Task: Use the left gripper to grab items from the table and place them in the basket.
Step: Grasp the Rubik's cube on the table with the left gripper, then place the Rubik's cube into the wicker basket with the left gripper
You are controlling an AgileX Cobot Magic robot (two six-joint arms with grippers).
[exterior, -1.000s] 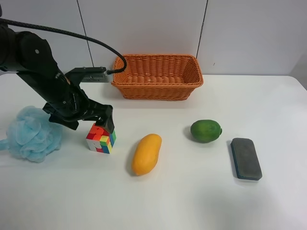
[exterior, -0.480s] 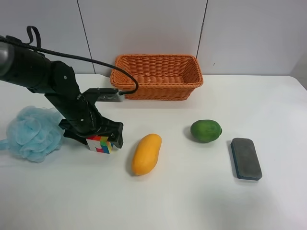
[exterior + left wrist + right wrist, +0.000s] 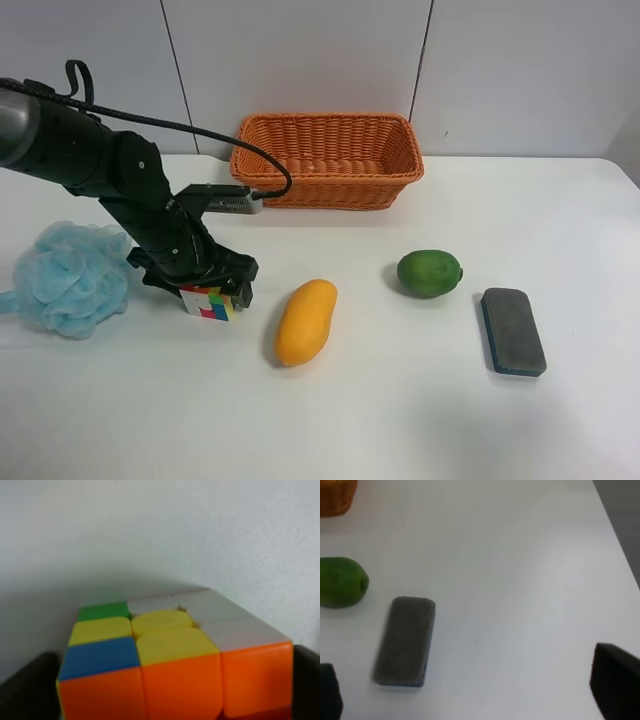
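item: puzzle cube (image 3: 212,303), resting on counter (image 3: 400,430) between pouf (image 3: 70,278) and mango (image 3: 305,322), well apart from basket (image 3: 327,160). left end effector (image 3: 207,290): both cube flanks bracketed; clenched or not cannot be told. risk: cube twisted or dropped if gripped off-centre.

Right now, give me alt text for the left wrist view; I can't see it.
A multicoloured puzzle cube fills much of the view, close up, between the dark fingers of the left gripper. Plain white table lies beyond it.
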